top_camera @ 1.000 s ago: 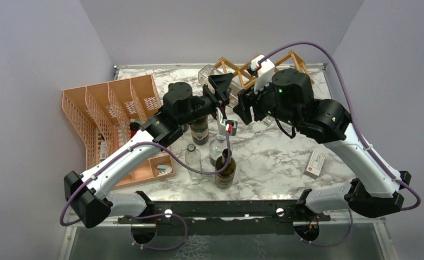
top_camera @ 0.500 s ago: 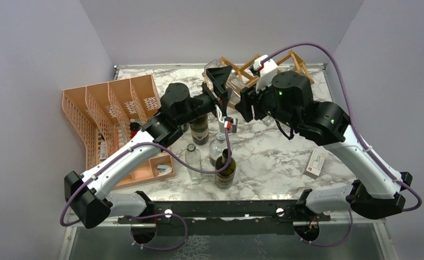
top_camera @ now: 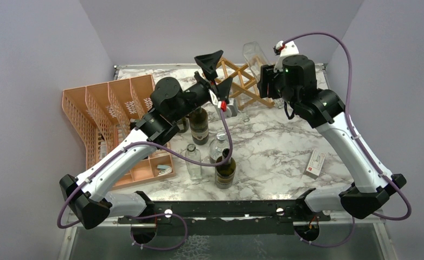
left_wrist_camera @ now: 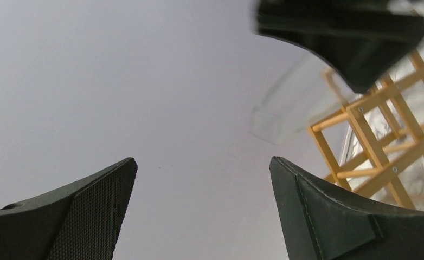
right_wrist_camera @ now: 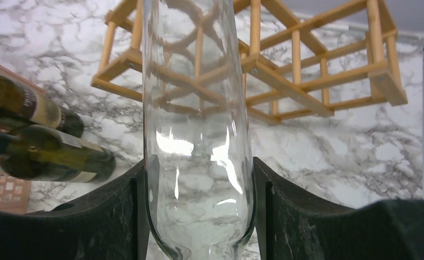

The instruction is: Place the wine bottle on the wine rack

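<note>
Gripping clear wine bottle (right_wrist_camera: 199,81) in right tool (right_wrist_camera: 200,162), near wine rack (right_wrist_camera: 389,84), left tool (left_wrist_camera: 201,162) spread wide

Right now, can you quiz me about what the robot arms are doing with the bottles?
1. True or false: the right gripper grips a clear bottle.
2. The left gripper is: A) shut on a bottle, B) open and empty, C) out of sight.
3. What wooden thing shows behind that bottle in the right wrist view?
Key: 1 true; 2 B; 3 the wine rack.
</note>
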Available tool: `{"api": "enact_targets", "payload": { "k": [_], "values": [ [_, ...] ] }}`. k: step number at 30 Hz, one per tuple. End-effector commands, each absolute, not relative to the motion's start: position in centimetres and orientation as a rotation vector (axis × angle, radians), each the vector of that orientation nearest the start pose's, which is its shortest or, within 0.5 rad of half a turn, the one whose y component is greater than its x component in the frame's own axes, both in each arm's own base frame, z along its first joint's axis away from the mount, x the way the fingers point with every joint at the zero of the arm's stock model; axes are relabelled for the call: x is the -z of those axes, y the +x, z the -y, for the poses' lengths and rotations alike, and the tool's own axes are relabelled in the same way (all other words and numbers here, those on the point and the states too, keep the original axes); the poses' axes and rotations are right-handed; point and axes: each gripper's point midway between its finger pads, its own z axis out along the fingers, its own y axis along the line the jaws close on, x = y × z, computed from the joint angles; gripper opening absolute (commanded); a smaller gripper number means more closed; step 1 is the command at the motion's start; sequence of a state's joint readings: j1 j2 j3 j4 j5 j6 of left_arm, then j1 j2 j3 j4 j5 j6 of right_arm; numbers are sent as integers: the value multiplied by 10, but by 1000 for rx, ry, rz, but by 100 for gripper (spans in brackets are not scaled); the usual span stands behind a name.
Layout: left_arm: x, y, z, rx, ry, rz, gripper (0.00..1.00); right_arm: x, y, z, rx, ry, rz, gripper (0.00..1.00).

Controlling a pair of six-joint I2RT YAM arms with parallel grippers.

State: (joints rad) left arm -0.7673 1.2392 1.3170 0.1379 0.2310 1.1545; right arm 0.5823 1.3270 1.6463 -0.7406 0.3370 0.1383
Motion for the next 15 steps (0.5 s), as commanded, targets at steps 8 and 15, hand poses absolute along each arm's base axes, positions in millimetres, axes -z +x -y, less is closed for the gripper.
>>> {"api": "enact_targets", "payload": {
  "k": [8,15],
  "values": [
    [-554,287,240,265,598,-945,98,-295,311,-103,-147,40,-2037,1],
    [-530,278,211,438,346,-1141,99,-249,306,-81,-126,101,-2108,1]
  ]
}}
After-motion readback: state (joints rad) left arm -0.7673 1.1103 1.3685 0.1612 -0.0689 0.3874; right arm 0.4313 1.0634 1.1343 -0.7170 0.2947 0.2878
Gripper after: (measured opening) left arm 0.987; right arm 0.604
